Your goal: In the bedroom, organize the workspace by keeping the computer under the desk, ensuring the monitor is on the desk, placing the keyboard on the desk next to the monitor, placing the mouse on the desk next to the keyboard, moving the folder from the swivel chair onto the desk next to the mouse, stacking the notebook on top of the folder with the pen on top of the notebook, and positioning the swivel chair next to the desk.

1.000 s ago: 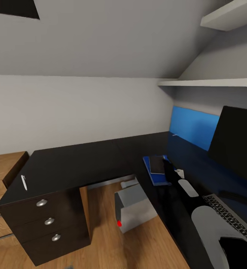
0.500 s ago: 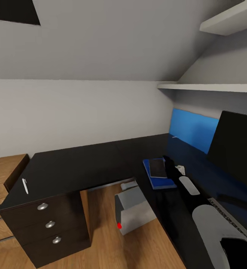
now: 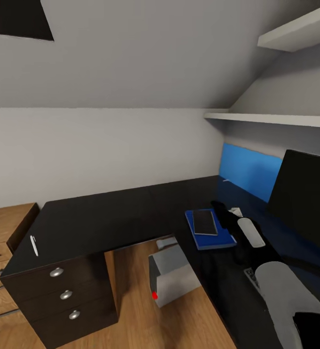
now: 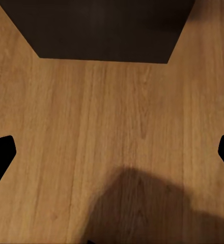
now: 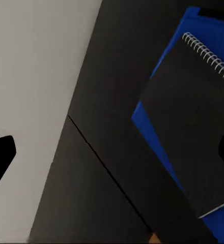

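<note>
The right gripper hangs spread wide and empty over the black worktop, its arm stretched forward above it. Just beside it the notebook lies on the blue folder. The left gripper, likewise spread, faces the wood floor. The pen lies at the worktop's far end, the computer beneath, the monitor beside.

- My right arm covers almost all of the keyboard beside the monitor; I see only a corner of keys.
- The monitor runs off the picture's edge, its stem hidden.
- Under the desk, the computer is partly hidden by the desktop.
- The folder is cut off in my right wrist view.
</note>
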You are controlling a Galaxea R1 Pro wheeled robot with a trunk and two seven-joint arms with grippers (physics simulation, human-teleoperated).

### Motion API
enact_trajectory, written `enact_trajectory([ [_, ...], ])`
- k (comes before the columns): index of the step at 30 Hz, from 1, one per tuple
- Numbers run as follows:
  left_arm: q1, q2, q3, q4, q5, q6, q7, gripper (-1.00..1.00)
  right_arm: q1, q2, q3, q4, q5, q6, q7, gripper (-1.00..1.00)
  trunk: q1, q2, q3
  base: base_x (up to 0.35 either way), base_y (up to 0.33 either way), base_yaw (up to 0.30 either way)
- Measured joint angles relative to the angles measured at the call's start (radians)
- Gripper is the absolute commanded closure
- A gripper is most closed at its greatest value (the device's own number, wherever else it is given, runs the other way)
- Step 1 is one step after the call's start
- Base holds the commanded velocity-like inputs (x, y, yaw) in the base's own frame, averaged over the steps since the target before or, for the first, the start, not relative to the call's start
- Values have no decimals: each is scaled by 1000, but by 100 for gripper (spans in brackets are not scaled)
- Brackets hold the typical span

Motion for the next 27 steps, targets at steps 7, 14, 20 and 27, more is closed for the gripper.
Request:
enact_trajectory([
  [7, 0, 0, 0, 0, 0, 0, 0, -100, 23, -17, -3, -179, 92, 207, -268, -100, -27, 49, 22, 0, 0, 0],
  [14, 0, -1, 0, 0, 0, 0, 0, -100, 40, -53, -10, -186, 81, 214, -279, -100, -54, 98, 44, 0, 0, 0],
  [20, 0, 0, 1, 0, -1, -1, 1, -100, 47, -42, -7, -186, 75, 212, -278, -100, -54, 98, 43, 0, 0, 102],
  [27, 0, 0, 0, 0, -1, -1, 1, -100, 48, -28, 0, -187, 92, 212, -277, -100, -54, 98, 43, 0, 0, 259],
])
